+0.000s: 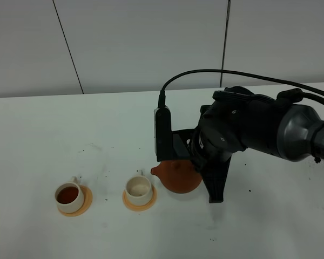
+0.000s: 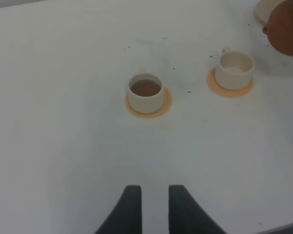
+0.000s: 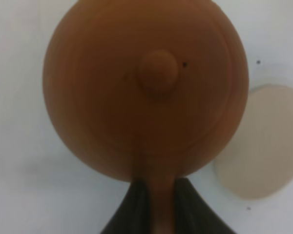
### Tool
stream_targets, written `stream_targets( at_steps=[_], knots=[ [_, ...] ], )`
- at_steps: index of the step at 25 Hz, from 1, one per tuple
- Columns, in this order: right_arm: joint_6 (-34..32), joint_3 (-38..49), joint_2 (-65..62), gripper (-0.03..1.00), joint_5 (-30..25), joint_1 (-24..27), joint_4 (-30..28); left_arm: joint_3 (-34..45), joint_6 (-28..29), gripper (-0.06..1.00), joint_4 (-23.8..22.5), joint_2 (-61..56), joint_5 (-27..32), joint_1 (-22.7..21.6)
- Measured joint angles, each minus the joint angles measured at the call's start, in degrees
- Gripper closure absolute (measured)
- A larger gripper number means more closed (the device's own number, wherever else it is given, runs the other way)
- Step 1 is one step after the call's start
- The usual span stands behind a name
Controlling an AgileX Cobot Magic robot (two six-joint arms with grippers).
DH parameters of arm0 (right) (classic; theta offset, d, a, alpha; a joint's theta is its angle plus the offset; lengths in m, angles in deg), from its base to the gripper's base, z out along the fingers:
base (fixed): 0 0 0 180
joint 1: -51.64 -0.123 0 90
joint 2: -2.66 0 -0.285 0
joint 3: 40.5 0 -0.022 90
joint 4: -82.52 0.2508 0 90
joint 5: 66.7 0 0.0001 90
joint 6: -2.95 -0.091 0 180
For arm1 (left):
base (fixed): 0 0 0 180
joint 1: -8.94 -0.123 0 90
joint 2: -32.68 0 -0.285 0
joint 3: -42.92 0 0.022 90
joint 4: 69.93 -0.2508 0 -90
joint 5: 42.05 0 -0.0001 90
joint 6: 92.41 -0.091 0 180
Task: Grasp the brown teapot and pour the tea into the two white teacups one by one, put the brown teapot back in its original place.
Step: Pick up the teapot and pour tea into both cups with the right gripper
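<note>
My right gripper (image 3: 156, 189) is shut on the straight side handle of the brown teapot (image 3: 146, 87). It holds the pot (image 1: 178, 177) just right of the right white teacup (image 1: 139, 189), spout pointing toward the cup. That cup (image 2: 236, 68) looks pale inside, with no dark liquid visible. The left white teacup (image 1: 68, 195) holds dark tea (image 2: 146, 88). The beige disc coaster (image 3: 263, 141) lies bare beside the pot. It is hidden in the high view. My left gripper (image 2: 155, 195) hovers over the table in front of the cups, slightly open and empty.
Each cup sits on a small orange-tan coaster (image 1: 75, 208) (image 1: 140, 202). Small dark specks dot the white table (image 1: 38, 140). The right arm's dark body (image 1: 243, 132) reaches over the table from the right. A grey wall stands behind.
</note>
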Motion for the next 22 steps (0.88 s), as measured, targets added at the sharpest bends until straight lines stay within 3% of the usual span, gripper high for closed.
stream_targets(
  at_steps=[22],
  knots=[
    [-2.9, -0.2, 3.0, 0.87, 1.8, -3.9, -8.6, 0.0, 0.0, 0.74, 0.0, 0.0, 0.0, 0.0]
  ],
)
